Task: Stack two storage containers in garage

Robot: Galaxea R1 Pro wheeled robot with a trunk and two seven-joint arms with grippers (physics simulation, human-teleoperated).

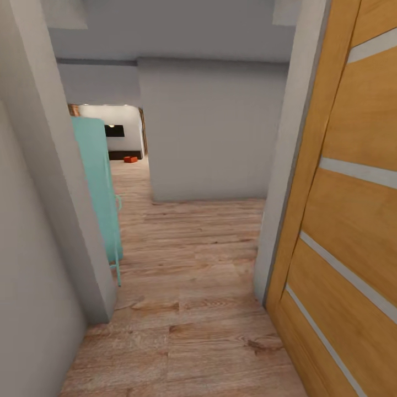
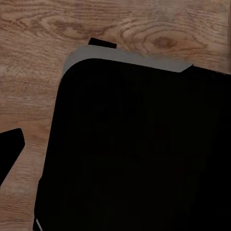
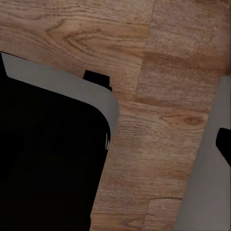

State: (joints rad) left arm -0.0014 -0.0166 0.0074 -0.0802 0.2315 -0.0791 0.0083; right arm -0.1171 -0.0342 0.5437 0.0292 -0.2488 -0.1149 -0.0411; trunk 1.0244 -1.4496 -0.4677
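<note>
The robot looks to be travelling: wood-plank floor (image 1: 193,286) fills the centre, an oak door (image 1: 347,220) the right edge. One orange box (image 1: 130,159) sits upper left, far down the hallway; next, drive to it. Whether either gripper's fingers are spread, I cannot tell.

The floor (image 1: 187,309) is light wood plank, matt, with clear grain and knots. The door (image 1: 353,220) is smooth oak-coloured wood set with pale frosted strips (image 1: 358,172). The walls (image 1: 209,127) look plain, matt and painted. The robot's base (image 2: 144,154) is matt black.
</note>
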